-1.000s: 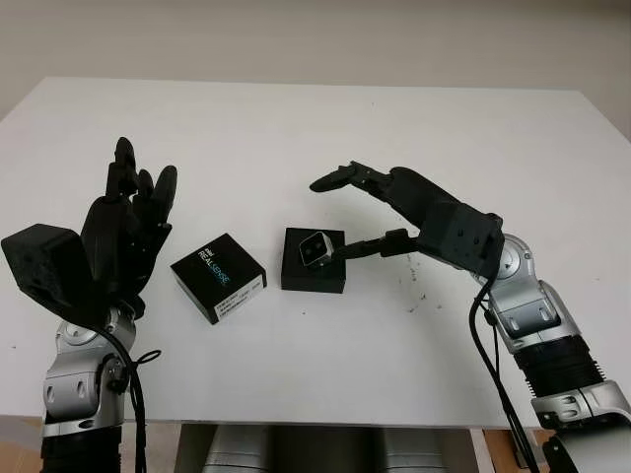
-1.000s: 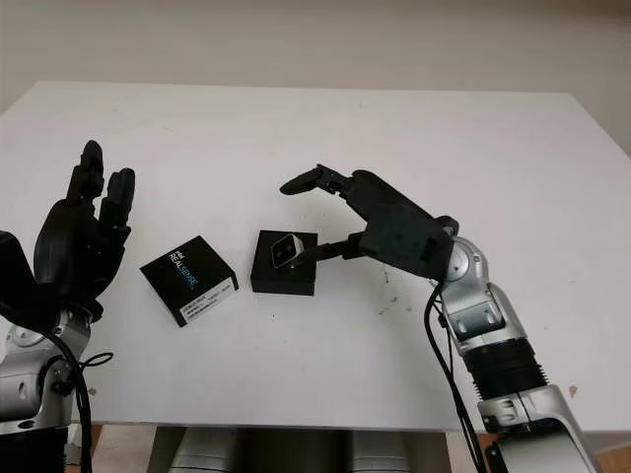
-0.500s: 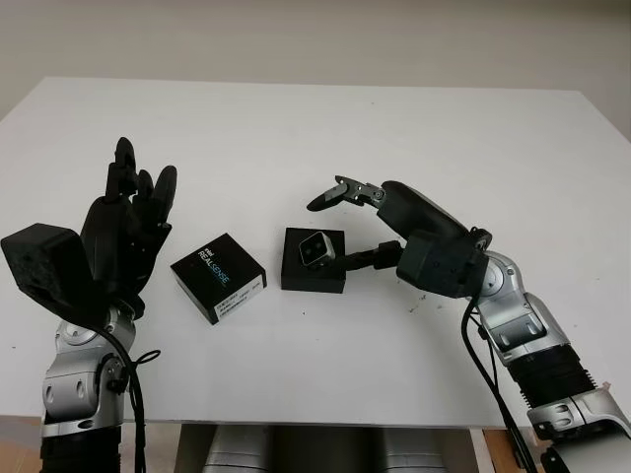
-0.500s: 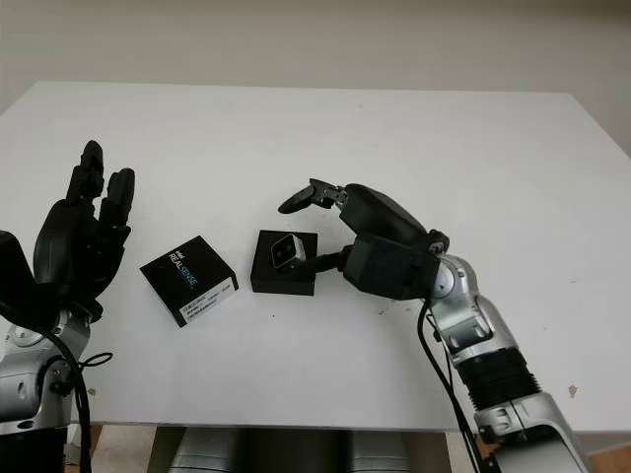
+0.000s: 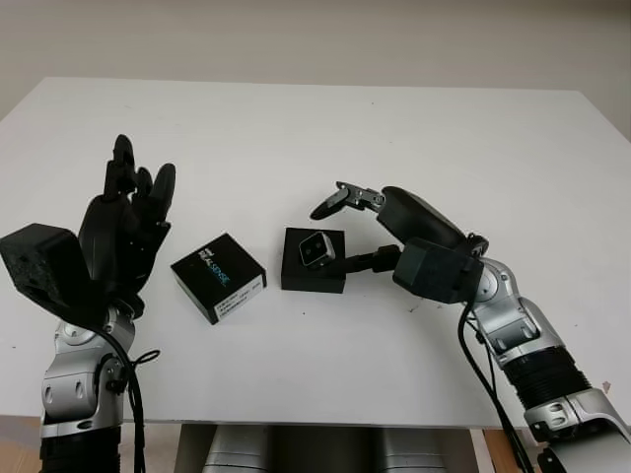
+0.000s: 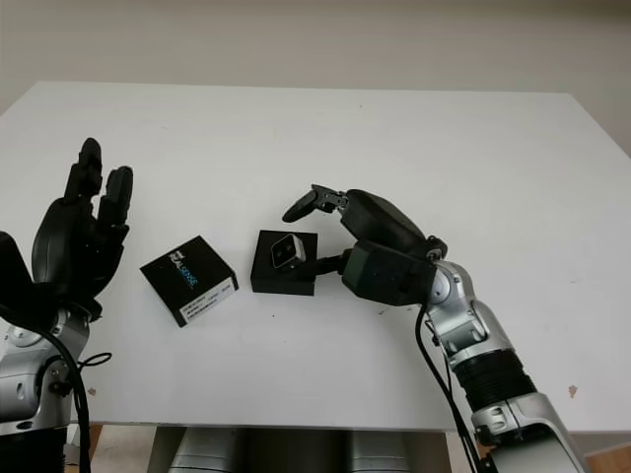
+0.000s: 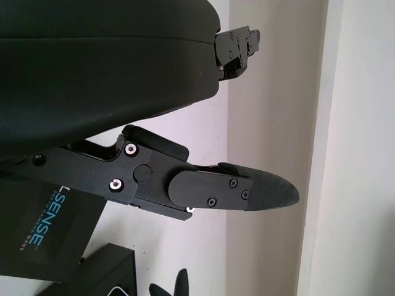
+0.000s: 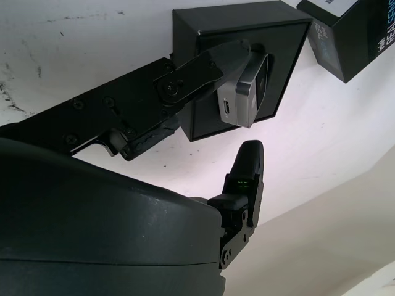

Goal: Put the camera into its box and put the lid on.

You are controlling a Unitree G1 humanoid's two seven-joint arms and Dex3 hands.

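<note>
Since a second ago the right arm has swung its elbow in toward the desk's near edge and the right hand (image 5: 357, 229) has sunk slightly, its upper finger now curled more over the box (image 5: 314, 261) than stretched beyond it. Nothing else has shifted: box, lid and left hand sit where they were.

On the white desk (image 5: 325, 128) the open black box lies near the centre, and the small silver camera (image 5: 315, 250) sits tilted on its tray, lens face turned up toward the head cameras. From the wrist view, one lower finger (image 8: 185, 77) of the right hand lies against the side of the camera (image 8: 245, 89), while another fingertip (image 8: 247, 166) hangs apart from it, just off the box edge. I cannot tell whether the camera is pinched or merely touched, so the hand's state stays uncertain.

At 9 o'clock from the box, close by but apart from it, lies the black lid (image 5: 218, 277) with its printed top upward, turned at an angle.

Further toward 9 o'clock, the left hand (image 5: 126, 222) is raised above the desk's near-left part, released and holding nothing, its palm facing the lid.
</note>
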